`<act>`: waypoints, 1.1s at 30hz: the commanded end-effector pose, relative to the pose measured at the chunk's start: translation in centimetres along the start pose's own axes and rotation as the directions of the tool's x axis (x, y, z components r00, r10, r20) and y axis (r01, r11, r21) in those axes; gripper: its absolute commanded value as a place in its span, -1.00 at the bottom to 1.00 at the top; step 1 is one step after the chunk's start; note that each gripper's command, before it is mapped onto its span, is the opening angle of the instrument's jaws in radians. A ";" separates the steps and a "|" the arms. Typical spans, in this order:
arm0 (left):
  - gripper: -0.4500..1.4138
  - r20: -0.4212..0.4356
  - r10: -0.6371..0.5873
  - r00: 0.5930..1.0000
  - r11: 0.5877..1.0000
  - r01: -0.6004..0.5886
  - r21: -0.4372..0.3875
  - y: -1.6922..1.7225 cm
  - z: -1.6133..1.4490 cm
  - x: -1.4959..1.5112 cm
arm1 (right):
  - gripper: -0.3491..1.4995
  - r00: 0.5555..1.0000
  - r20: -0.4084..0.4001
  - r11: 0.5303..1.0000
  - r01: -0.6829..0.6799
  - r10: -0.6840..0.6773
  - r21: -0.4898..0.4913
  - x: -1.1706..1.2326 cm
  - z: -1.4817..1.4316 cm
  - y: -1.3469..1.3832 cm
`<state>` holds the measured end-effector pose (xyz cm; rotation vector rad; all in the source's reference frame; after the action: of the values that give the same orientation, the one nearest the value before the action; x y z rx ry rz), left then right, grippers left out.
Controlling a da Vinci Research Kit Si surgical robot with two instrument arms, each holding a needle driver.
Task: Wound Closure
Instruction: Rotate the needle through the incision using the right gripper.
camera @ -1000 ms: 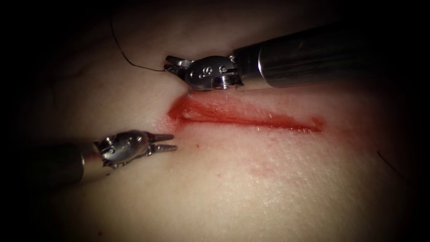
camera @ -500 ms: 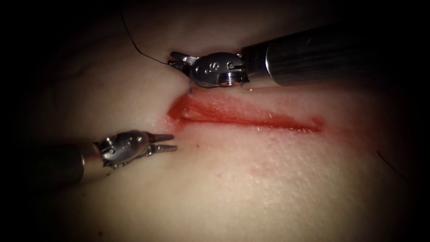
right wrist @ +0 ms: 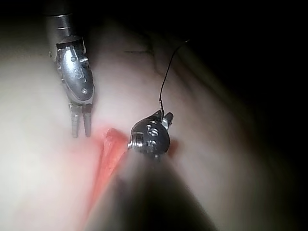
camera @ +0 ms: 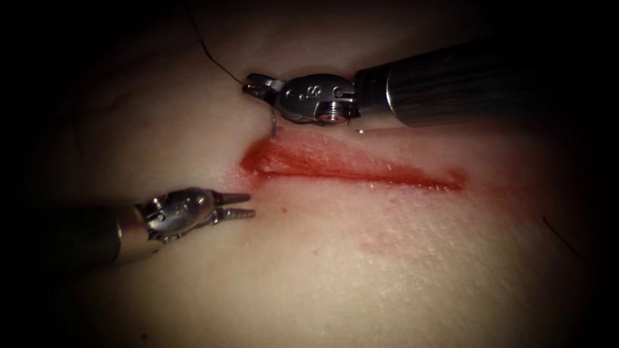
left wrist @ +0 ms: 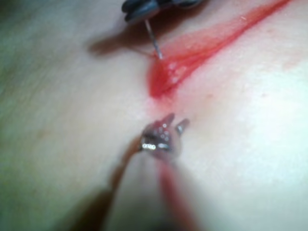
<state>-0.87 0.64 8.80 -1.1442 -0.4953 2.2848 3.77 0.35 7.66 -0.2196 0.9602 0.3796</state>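
Observation:
The cut (camera: 354, 169) runs across the tissue (camera: 335, 270), wet with red fluid. My right tool (camera: 256, 86) hovers over the far edge of the cut's left end, shut on the curved needle (camera: 274, 125) near its thread end. The needle hangs down from the jaws and its tip meets the tissue at the cut's far lip (left wrist: 154, 41). Dark thread (camera: 216, 61) trails up and left from those jaws (right wrist: 166, 77). My left tool (camera: 242, 206) rests low on the near side, left of the cut's end, open and holding nothing (right wrist: 81, 129).
A second strand of dark thread (camera: 561, 235) lies on the tissue at the far right. Small spots of red fluid (camera: 282, 209) dot the near side of the cut. The right tool's shaft (camera: 451, 84) spans the far side.
My right tool has shifted right and slightly up, and more of the needle now shows below its jaws. The thread followed it. The left tool has not moved.

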 end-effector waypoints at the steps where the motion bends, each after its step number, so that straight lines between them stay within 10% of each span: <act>1: -0.62 0.000 -0.001 1.000 1.000 0.001 -0.002 0.01 0.09 -0.03 | -1.00 1.000 0.005 1.000 -0.005 0.005 0.007 -0.03 0.07 -0.04; 33: -0.62 0.009 0.013 1.000 1.000 -0.013 -0.002 -0.01 0.10 -0.05 | -1.00 0.941 0.079 0.931 -0.337 0.328 0.142 -0.31 0.11 -0.14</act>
<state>-0.86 0.64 8.82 -1.1400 -0.4914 2.3029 3.69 0.22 7.93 0.1114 0.9704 0.6351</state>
